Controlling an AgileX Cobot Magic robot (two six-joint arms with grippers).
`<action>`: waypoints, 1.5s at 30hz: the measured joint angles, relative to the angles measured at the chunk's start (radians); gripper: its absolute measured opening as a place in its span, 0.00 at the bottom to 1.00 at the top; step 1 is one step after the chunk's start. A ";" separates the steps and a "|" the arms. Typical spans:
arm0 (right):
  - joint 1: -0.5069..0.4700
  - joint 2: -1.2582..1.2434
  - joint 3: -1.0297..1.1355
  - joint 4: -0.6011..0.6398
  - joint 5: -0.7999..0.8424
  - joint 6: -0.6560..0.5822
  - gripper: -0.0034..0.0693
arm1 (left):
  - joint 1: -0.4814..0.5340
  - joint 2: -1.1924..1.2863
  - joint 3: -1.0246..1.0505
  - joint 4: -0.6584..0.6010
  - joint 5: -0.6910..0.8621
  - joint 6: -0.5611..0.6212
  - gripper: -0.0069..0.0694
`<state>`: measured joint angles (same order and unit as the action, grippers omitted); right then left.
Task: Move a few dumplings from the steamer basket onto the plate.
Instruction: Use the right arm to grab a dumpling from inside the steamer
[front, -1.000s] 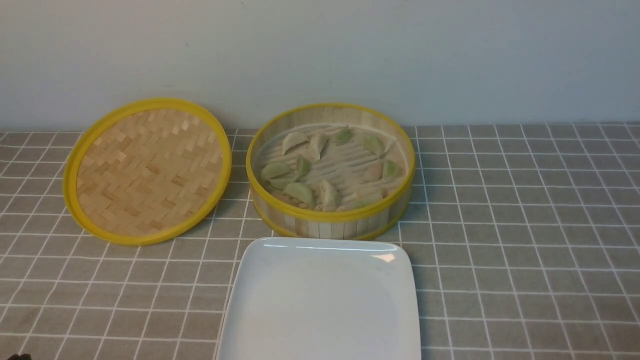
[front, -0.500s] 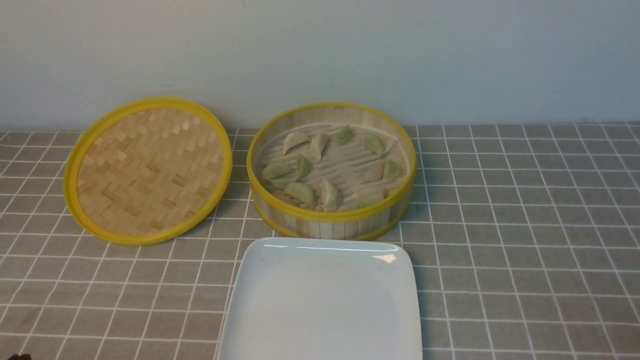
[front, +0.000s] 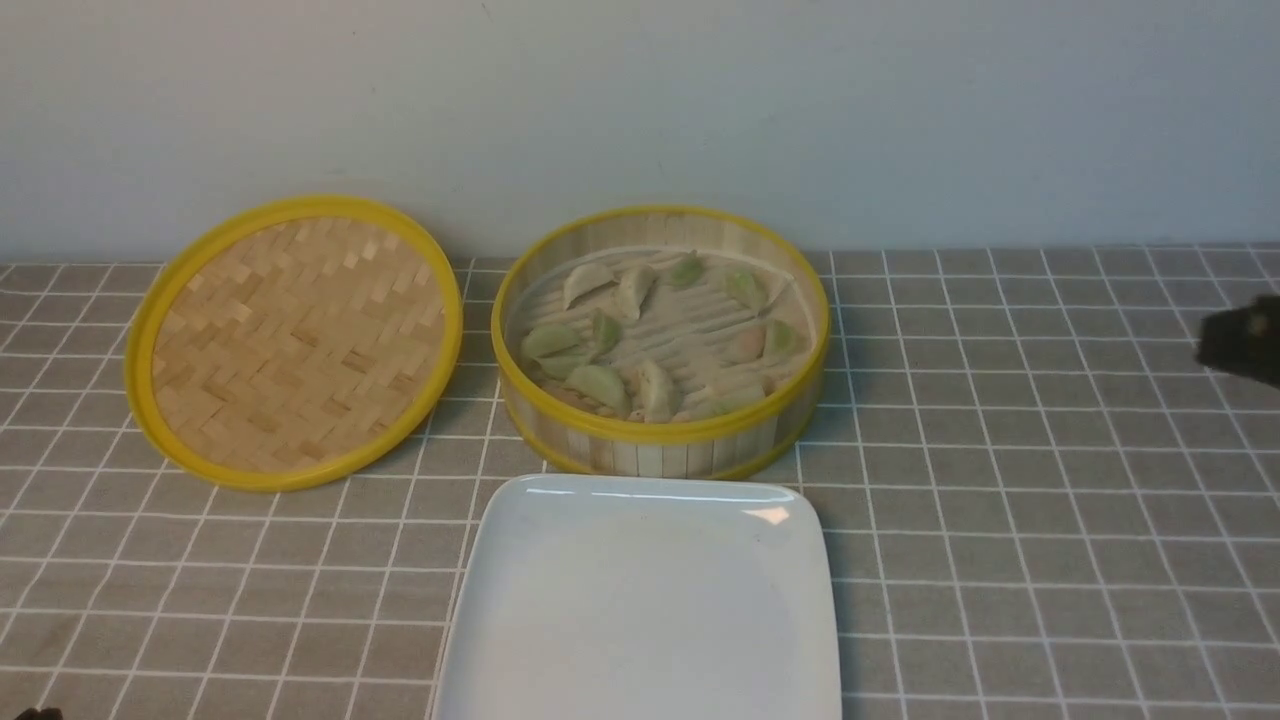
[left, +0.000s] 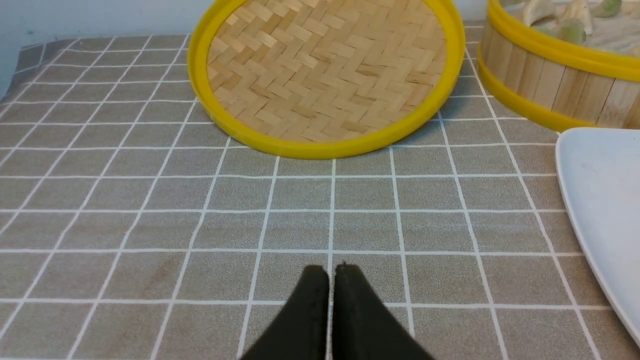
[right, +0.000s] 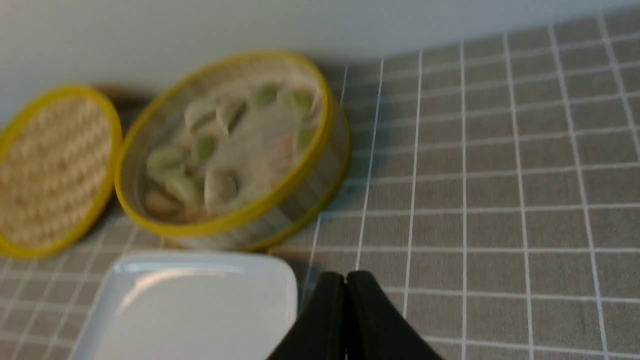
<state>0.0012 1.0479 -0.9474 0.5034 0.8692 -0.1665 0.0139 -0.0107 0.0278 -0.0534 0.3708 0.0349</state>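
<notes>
The steamer basket (front: 660, 440) stands at the back middle of the table, holding several green, cream and pinkish dumplings (front: 600, 382). In front of it lies the white square plate (front: 640, 600) with nothing on it. My right gripper (front: 1240, 345) shows as a dark blur at the right edge of the front view, well right of the basket; in the right wrist view its fingers (right: 345, 280) are shut and hold nothing, beside the plate's corner (right: 280, 280). My left gripper (left: 330, 272) is shut and holds nothing, low over the cloth in front of the lid.
The flat woven lid (front: 295, 340) with a yellow rim lies left of the basket. A grey checked cloth (front: 1050, 500) covers the table. A pale wall (front: 640, 110) rises right behind basket and lid.
My right gripper has come into the front view at the right edge; it was out of sight before. Basket, plate and lid have not moved.
</notes>
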 joint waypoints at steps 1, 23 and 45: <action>0.008 0.164 -0.122 0.008 0.102 -0.032 0.03 | 0.000 0.000 0.000 0.000 0.000 0.000 0.08; 0.478 1.197 -1.155 -0.418 0.369 0.298 0.10 | 0.000 0.000 0.000 0.000 0.000 0.000 0.08; 0.496 1.385 -1.240 -0.545 0.345 0.318 0.82 | 0.000 0.000 0.000 0.000 0.000 0.000 0.08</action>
<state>0.4976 2.4331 -2.1879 -0.0415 1.2142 0.1516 0.0139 -0.0107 0.0278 -0.0534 0.3708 0.0349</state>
